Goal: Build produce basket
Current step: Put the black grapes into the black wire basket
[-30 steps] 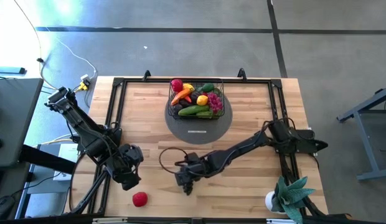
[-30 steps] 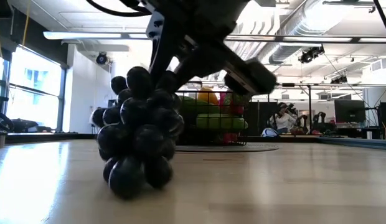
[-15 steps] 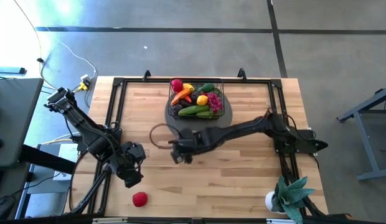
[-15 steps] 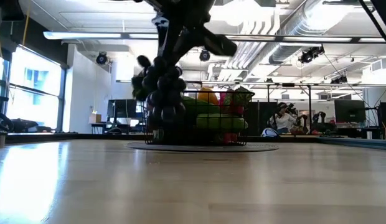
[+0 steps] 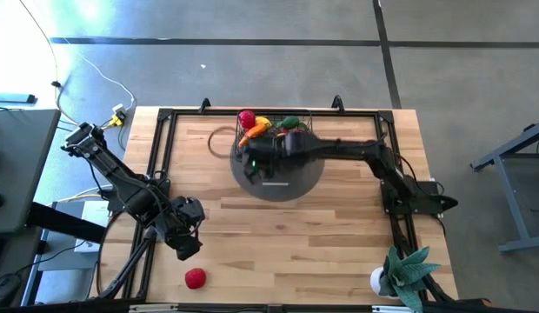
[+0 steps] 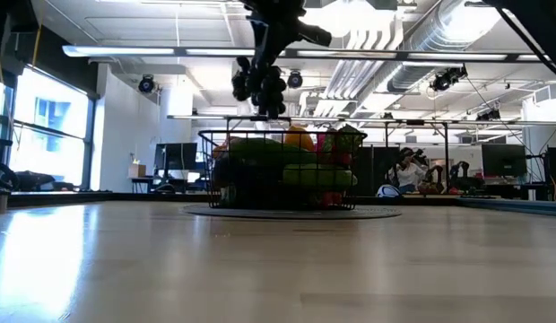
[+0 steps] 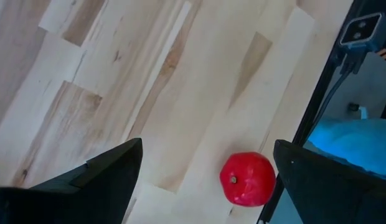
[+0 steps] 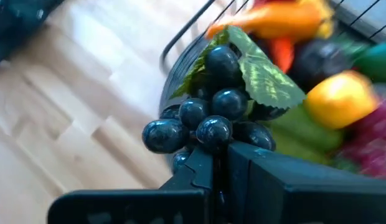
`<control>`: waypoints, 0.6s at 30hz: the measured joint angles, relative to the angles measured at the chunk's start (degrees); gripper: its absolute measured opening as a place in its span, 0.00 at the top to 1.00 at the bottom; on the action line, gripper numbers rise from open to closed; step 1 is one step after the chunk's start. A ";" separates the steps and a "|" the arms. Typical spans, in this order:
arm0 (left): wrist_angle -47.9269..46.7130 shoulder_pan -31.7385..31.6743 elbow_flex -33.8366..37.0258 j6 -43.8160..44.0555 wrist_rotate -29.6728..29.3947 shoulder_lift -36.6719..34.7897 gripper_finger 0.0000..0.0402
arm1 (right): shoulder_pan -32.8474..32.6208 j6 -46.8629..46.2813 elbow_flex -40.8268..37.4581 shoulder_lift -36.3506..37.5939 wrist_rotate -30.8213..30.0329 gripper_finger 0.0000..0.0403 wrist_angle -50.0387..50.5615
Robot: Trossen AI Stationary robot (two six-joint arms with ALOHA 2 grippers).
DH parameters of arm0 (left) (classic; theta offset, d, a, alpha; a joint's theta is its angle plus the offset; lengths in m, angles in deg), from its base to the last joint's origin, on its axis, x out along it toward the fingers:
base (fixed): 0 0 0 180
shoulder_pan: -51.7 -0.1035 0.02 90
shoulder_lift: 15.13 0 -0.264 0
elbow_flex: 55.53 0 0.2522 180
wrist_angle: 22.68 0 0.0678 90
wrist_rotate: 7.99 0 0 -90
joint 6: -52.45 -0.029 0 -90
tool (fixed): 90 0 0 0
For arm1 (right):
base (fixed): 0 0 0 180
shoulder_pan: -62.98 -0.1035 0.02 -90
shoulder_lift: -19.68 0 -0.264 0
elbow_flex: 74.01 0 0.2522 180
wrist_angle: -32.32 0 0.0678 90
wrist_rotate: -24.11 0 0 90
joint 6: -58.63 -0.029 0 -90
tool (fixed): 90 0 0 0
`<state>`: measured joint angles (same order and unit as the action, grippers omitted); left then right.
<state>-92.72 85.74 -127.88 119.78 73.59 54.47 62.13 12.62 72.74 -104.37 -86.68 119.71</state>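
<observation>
The right gripper (image 8: 219, 163), jaws clamped on a bunch of dark glossy toy grapes with a green leaf (image 8: 213, 118), now hangs above the black wire-mesh basket (image 6: 280, 170) of toy fruits and vegetables on the grey round disc (image 5: 278, 181); half a second ago it was over the bare wooden surface (image 5: 278, 235). The left gripper (image 5: 188, 246) waits, jaws wide apart and empty, near a red toy tomato (image 7: 247, 179).
</observation>
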 joint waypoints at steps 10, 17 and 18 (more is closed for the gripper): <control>0.09 -3.06 0.00 -0.01 -0.14 -0.02 0.12 | 11.60 10.81 1.47 0.62 8.04 1.00 2.42; 0.10 -4.59 0.00 0.00 -0.13 0.00 0.12 | 16.47 15.84 1.18 0.62 10.46 0.90 2.46; 0.11 -4.74 0.00 -0.02 -0.13 0.00 0.12 | 16.81 16.34 1.18 0.62 10.46 0.87 2.42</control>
<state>-92.61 81.00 -127.88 119.75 73.46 54.47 78.94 28.96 73.92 -103.76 -76.22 122.13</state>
